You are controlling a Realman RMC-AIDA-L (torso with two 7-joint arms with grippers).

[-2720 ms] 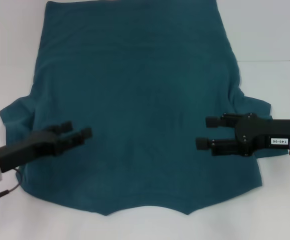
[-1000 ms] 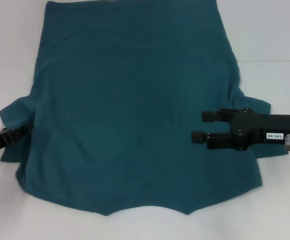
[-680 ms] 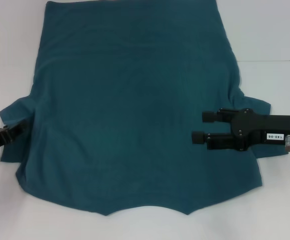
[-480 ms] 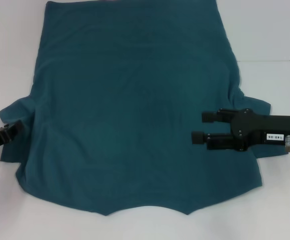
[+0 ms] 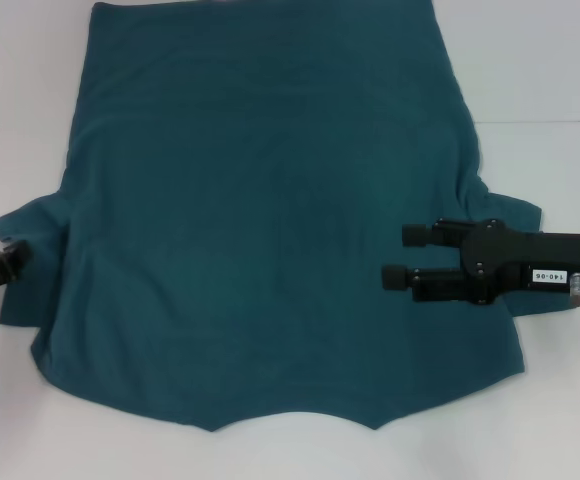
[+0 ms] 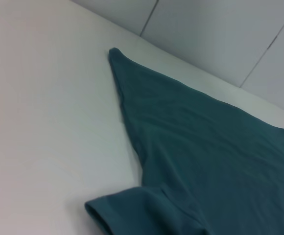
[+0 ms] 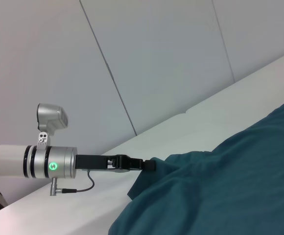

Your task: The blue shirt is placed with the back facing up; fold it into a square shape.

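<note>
The blue shirt (image 5: 260,220) lies flat on the white table, plain side up, with its hem at the far side and its neckline toward me. My left gripper (image 5: 10,260) sits at the outer edge of the left sleeve (image 5: 32,222). The right wrist view shows the left gripper (image 7: 149,165) touching that sleeve's edge. My right gripper (image 5: 402,256) hovers open over the shirt's right side, just inside the right sleeve (image 5: 505,208), with nothing between its fingers. The left wrist view shows the sleeve cuff (image 6: 132,210) and the shirt's long side edge (image 6: 132,127).
The white table (image 5: 540,60) extends past the shirt on both sides, with a seam line (image 5: 545,122) at the right. Grey wall panels (image 7: 156,58) stand behind the table.
My left gripper has pulled back leftward from over the shirt's body to the left sleeve's outer edge. The right gripper has shifted only slightly. The shirt has not moved.
</note>
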